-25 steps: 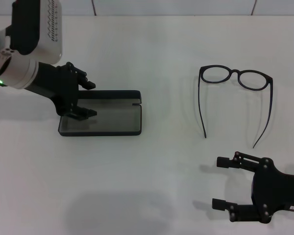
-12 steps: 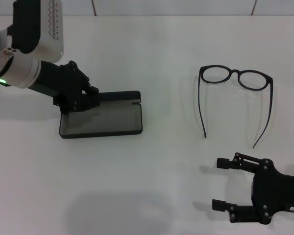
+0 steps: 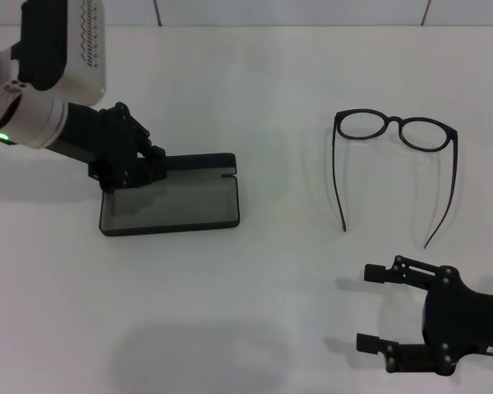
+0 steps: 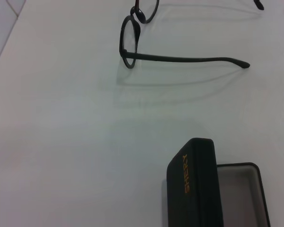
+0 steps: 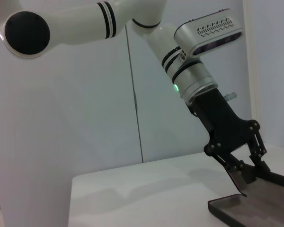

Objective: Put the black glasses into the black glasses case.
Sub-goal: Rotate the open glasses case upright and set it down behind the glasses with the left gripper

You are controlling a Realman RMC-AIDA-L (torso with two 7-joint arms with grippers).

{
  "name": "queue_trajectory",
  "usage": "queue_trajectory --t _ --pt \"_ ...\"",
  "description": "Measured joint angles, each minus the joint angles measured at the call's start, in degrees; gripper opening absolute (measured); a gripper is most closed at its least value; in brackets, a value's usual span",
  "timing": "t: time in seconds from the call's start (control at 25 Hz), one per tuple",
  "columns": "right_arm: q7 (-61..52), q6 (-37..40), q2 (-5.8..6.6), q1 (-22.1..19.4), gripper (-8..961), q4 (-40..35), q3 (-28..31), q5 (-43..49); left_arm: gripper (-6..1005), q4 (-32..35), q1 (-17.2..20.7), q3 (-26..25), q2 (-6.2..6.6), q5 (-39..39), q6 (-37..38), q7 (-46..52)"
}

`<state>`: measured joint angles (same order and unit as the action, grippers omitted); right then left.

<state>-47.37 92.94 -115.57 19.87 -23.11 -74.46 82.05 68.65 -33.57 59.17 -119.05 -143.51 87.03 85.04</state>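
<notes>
Case (image 3: 171,201): left of centre in the head view, open, grey tray facing up, lid (image 4: 195,189) raised along the far edge.
Left gripper (image 3: 152,164): at the case's upper left corner, fingers closed on the lid edge, holding it up.
Glasses (image 3: 394,130): upper right of the head view, on the table (image 3: 271,312), temples unfolded and pointing toward the lower edge; well apart from the case.
Right gripper (image 3: 376,305): lower right corner of the head view, fingers spread wide, holding nothing, not yet at the glasses.
Progress: the case looks opened; picking up the glasses and placing them in the tray is all still to do.
</notes>
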Motion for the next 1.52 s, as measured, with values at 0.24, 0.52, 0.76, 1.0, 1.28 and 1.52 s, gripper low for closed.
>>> queue_trajectory --t 0.24,0.52,0.76,1.0,1.28,1.52 --pt "0.0 0.0 0.00 0.0 838 0.0 0.1 -0.1 243 2.5 1.3 -0.1 -0.05 1.9 0.1 0.0" --pt "0.0 0.0 0.07 0.0 838 0.0 0.3 -0.3 205 5.8 3.0 0.0 -0.08 5.4 0.2 0.0" --pt "0.0 0.0 0.09 0.2 838 0.0 0.3 -0.3 211 5.9 3.4 0.0 -0.30 5.6 0.4 1.5" --pt "0.0 0.0 0.09 0.2 838 0.0 0.4 -0.4 217 6.2 3.2 -0.2 -0.40 6.6 1.6 10.3" --pt "0.1 0.0 0.19 0.2 838 0.0 0.6 -0.4 225 8.2 6.4 3.1 -0.53 13.2 1.4 6.8" --pt "0.2 0.0 0.17 0.2 837 -0.1 0.6 -0.4 231 7.1 6.0 7.2 -0.62 13.7 -0.2 3.7"
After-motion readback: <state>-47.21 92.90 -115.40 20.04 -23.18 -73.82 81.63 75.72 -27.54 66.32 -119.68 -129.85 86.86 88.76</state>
